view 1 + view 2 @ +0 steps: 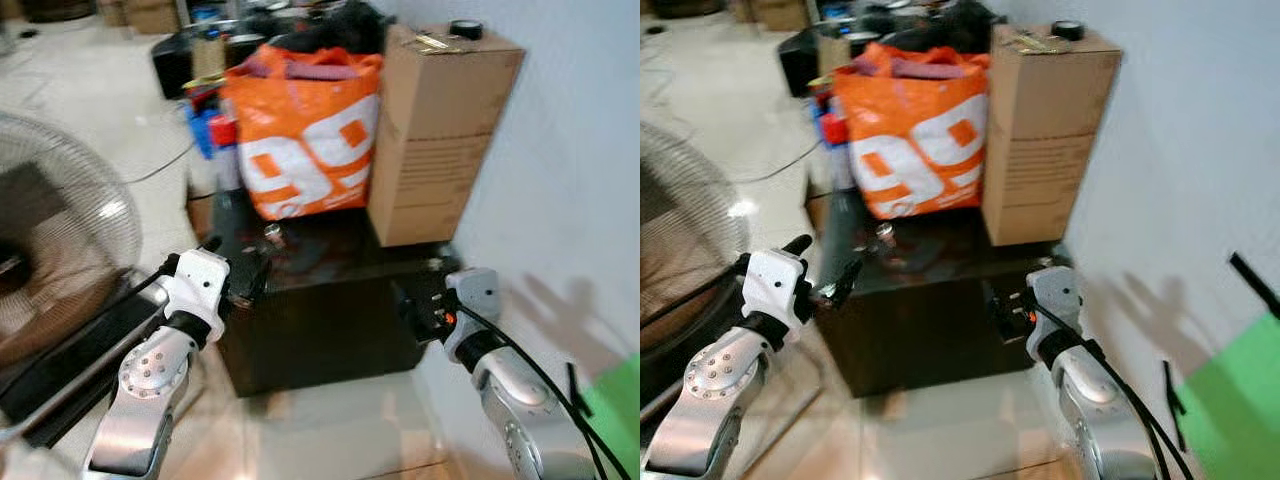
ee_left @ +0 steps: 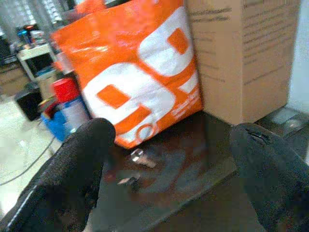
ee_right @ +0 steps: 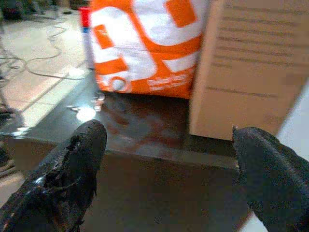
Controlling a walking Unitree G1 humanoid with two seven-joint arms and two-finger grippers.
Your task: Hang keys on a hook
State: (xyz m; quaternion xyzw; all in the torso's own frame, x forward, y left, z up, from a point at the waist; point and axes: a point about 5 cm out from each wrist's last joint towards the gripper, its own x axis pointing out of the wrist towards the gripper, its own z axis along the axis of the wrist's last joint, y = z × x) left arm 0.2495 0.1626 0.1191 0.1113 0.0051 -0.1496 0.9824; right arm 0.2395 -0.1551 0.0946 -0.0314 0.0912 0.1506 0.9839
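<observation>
The keys (image 1: 272,236) are small metal pieces lying on the glossy dark table (image 1: 330,320), just in front of the orange bag; they also appear as keys (image 2: 137,155) in the left wrist view and keys (image 3: 99,96) in the right wrist view. My left gripper (image 1: 822,262) is open at the table's front left corner, short of the keys, with nothing between its fingers (image 2: 82,164). Lower down, my right gripper (image 1: 1005,305) is open and empty at the table's front right corner. No hook can be made out.
An orange shopping bag (image 1: 305,130) and a tall cardboard box (image 1: 435,130) stand at the back of the table. A white wall (image 1: 570,150) runs along the right, with a green object (image 1: 1235,400) low against it. A floor fan (image 1: 60,230) stands left; clutter lies behind.
</observation>
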